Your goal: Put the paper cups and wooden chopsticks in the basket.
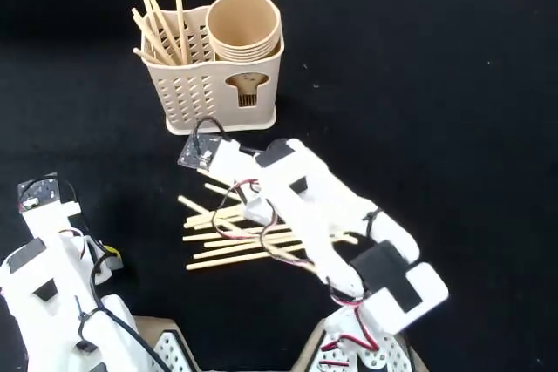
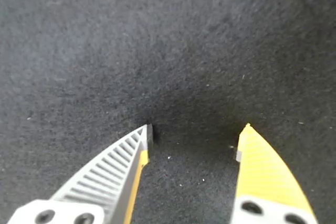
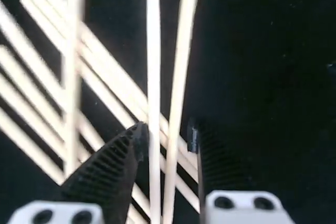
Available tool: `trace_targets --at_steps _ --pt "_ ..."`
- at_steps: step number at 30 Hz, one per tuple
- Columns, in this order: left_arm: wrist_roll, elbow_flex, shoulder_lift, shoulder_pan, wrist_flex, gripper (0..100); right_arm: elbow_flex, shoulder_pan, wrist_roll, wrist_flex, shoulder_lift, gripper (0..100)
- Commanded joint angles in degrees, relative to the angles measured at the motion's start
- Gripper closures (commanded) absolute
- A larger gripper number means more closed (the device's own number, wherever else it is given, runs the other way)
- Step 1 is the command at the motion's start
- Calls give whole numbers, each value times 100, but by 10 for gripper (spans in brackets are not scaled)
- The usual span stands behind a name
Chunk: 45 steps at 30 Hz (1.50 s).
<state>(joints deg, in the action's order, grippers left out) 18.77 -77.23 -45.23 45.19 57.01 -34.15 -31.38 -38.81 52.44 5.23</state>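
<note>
The right gripper [image 3: 165, 135] was narrowly open around two pale wooden chopsticks [image 3: 153, 51] of the loose pile near the beige perforated plastic basket [image 1: 200, 93], which held stacked tan paper cups [image 1: 246, 22]. The left gripper [image 2: 197, 135] gaped wide.

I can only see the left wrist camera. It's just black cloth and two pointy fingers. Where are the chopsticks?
Observer: A bunch of loose chopsticks lies on the table, over by the other arm.
Operator: What is that arm doing?
Observer: The right gripper is open, low over that pile, with two sticks running between its fingers.
Operator: Is anything in the basket yet?
Observer: Yes. The basket holds stacked paper cups in one compartment and upright chopsticks in the other.
</note>
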Motion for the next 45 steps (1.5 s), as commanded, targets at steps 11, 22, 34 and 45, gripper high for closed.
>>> trace_targets --at_steps 11,22,34,45 --pt "-62 -31 -9 -110 -97 719 189 62 -62 237 -620 984" --pt "-62 -31 -9 -110 -97 719 198 18 -18 862 -2185 985" --pt "-62 -31 -9 -119 -97 719 2299 18 1046 1266 -3855 985" --pt "-62 -31 -9 -101 -97 719 4840 -466 2567 -589 -2237 985"
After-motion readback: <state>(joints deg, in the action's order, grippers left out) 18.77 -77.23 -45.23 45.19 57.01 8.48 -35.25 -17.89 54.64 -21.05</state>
